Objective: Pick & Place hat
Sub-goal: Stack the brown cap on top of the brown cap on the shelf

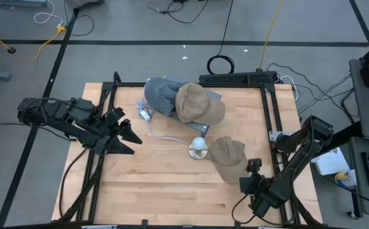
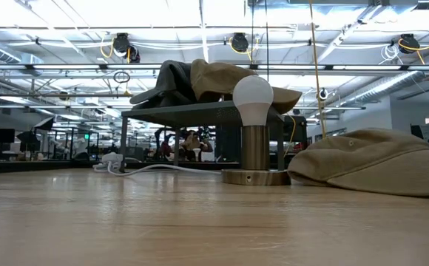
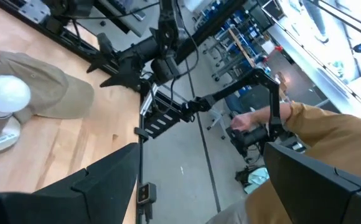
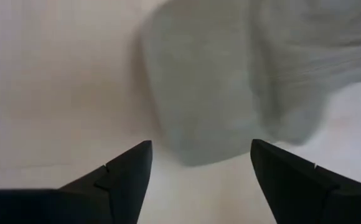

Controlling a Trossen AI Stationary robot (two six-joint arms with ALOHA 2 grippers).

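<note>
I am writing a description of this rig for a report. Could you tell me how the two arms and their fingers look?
Both arms are dark, nearly black, built from jointed segments. The left gripper ends in two pointed, wedge-shaped fingers. The right gripper has the same flat black tapered fingers. Black cables run along the right arm. No markings can be made out.

Two black jointed arms (image 1: pixel 63 117), dark wedge-shaped fingers (image 4: pixel 121 177)

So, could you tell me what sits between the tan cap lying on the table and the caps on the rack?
A white bulb lamp on a round metal base, seen in the high view, stands between the tan cap and the rack.
</note>
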